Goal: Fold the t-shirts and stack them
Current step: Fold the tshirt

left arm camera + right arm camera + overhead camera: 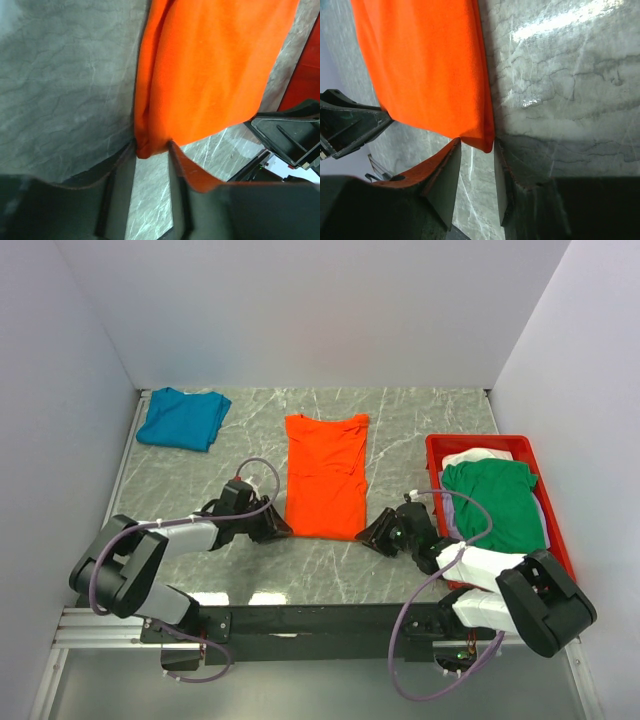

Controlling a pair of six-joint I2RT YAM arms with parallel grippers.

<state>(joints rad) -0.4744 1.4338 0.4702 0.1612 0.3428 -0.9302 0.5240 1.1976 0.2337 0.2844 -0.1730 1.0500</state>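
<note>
Top external: teal t-shirt (183, 418) lies folded at the far left corner of the marble table (200, 480), well apart from everything else. Left gripper (275, 530) is low on the table, at the near left corner of the orange t-shirt (326, 472). That shirt lies flat at table centre, sleeves folded in to a long rectangle, collar at the far end. Right gripper (372, 535) is low at the shirt's near right corner, mirroring the left one. Red tray (480, 443) sits at the right edge, with the green t-shirt (495, 502) loosely heaped in it over a white t-shirt (472, 455), of which only a far strip shows.

Left wrist: jaws stand at a narrow gap with marble visible between the fingers (120, 170). The orange corner (150, 147) sits right at the mouth between the tips, and both tips look to touch it. The cloth lies flat, not lifted. Red tray edge and the other arm's black gripper show at right.

Right wrist: same picture, a narrow gap between the fingers (447, 170), orange corner (482, 140) just inside the tips, cloth flat on the table. The left arm's black gripper shows at the left edge.
</note>
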